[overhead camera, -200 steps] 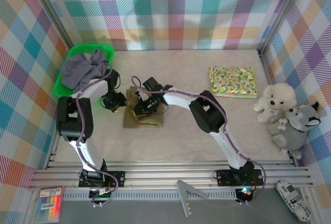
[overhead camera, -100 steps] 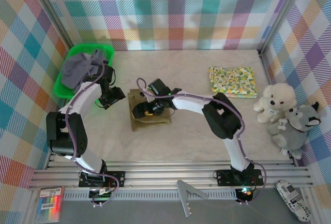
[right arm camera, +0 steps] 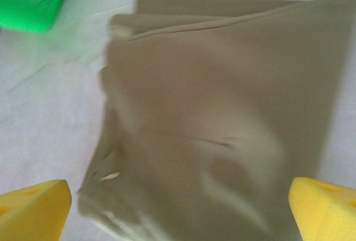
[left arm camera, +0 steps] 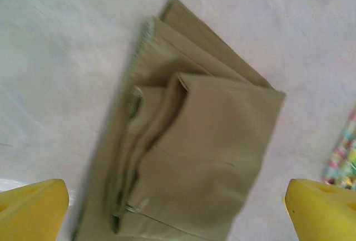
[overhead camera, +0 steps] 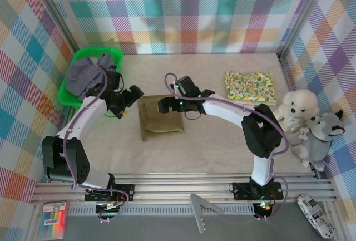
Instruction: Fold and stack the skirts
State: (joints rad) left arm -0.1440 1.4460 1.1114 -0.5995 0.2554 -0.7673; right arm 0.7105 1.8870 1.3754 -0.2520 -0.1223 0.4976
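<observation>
**Condition.** The left end effector [overhead camera: 131,95] and the right end effector [overhead camera: 164,105] both stand with fingers apart and hold nothing. They flank the upper edge of the plain olive-brown cloth skirt [overhead camera: 160,118], which lies folded on the tabletop [overhead camera: 194,157], left of centre in the top view.

**Hazards.**
- The left wrist view shows uneven, stepped layers along one side of the olive-brown fold. A grasp that catches only the top layer would probably open the fold during transfer.
- The pale floral-print cloth skirt [overhead camera: 250,88] lies folded at upper right, well apart from the olive-brown one. Sliding a garment onto it rather than lowering it could skew the stack.
- The grey-lavender cloth skirt [overhead camera: 89,74] lies bunched in the green plastic basket [overhead camera: 65,97] at upper left. A pull to the side may drag or tip the basket.
- The plush toys sit near the floral skirt; a wide arm sweep could knock them.

**Inventory.**
- End effectors: two.
- Skirts: three (two folded, one unfolded).
- Basket: one.
- Plush toys: two, one white plush toy [overhead camera: 295,107] and one grey plush toy [overhead camera: 320,132].
</observation>
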